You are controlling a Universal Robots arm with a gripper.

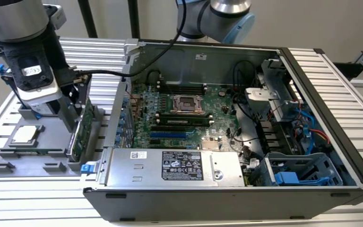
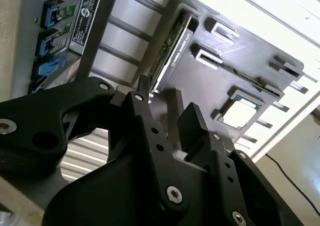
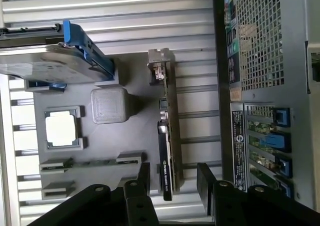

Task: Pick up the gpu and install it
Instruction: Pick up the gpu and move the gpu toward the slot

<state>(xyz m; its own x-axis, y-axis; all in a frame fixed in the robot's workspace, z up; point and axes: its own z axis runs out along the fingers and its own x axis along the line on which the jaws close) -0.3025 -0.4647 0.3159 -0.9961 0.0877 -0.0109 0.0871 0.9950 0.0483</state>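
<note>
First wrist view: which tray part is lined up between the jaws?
The gpu, the green card on edge; the CPU chip and hard drive sit aside.

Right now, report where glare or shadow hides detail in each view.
Second wrist view: the slatted table burns out to white beyond the dark open gripper. First wrist view: the CPU chip glares near-white, while the gpu is evenly lit. Exterior view: soft even light, with the motherboard mildly shaded inside the case.
</note>
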